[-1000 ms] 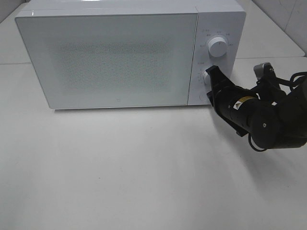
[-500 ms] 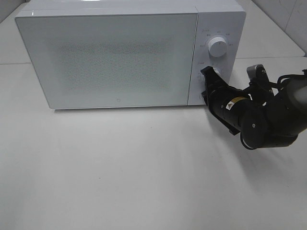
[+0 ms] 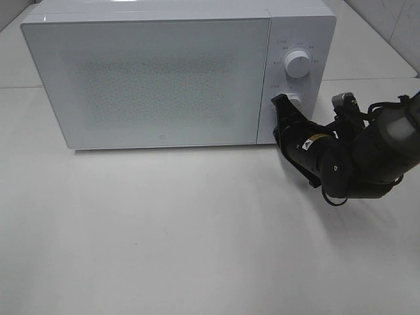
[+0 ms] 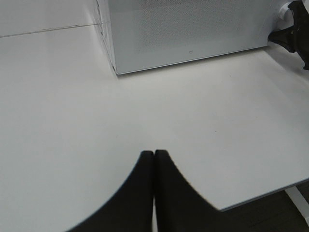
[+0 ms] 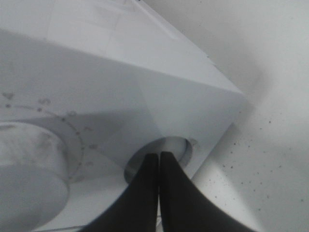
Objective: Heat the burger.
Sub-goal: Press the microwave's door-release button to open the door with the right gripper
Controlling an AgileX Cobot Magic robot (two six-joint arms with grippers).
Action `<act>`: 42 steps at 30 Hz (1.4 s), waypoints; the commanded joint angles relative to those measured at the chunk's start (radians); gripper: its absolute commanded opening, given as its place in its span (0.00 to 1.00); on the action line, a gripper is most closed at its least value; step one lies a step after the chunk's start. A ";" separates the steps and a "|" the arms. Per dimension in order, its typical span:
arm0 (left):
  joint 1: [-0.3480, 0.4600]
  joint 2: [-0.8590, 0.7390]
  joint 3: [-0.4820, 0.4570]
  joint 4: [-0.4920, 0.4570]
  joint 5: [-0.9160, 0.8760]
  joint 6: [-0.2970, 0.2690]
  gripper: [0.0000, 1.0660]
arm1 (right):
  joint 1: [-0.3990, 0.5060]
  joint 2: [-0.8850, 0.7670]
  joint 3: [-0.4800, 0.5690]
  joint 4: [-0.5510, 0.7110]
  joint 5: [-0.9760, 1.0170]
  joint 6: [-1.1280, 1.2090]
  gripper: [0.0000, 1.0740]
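The burger is hidden; no view shows it. The white microwave stands at the back of the table with its door shut. My right gripper is shut and empty. Its tips are against the lower part of the control panel, at the lower knob. In the right wrist view the shut gripper points at a round recessed button next to the big upper knob. My left gripper is shut and empty, above bare table in front of the microwave.
The upper knob sits above the lower one on the panel. The white table spreads in front of the microwave; its front edge shows in the left wrist view. My right arm shows at the microwave's right end.
My right gripper has moved left and a little lower along the control panel, still at the lower knob. The left gripper's motion cannot be judged.
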 commanded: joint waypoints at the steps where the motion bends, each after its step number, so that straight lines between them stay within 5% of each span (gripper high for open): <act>1: -0.001 -0.021 0.003 -0.007 -0.016 0.003 0.00 | -0.007 -0.008 -0.055 0.008 -0.123 -0.007 0.01; 20: -0.001 -0.021 0.003 -0.006 -0.016 0.003 0.00 | -0.007 0.026 -0.146 0.018 -0.110 -0.034 0.01; 30: -0.001 -0.021 0.003 -0.006 -0.016 0.003 0.00 | -0.007 0.024 -0.141 -0.084 -0.038 -0.034 0.01; 42: -0.001 -0.021 0.003 -0.006 -0.016 0.003 0.00 | -0.007 -0.091 0.015 -0.089 0.073 -0.159 0.01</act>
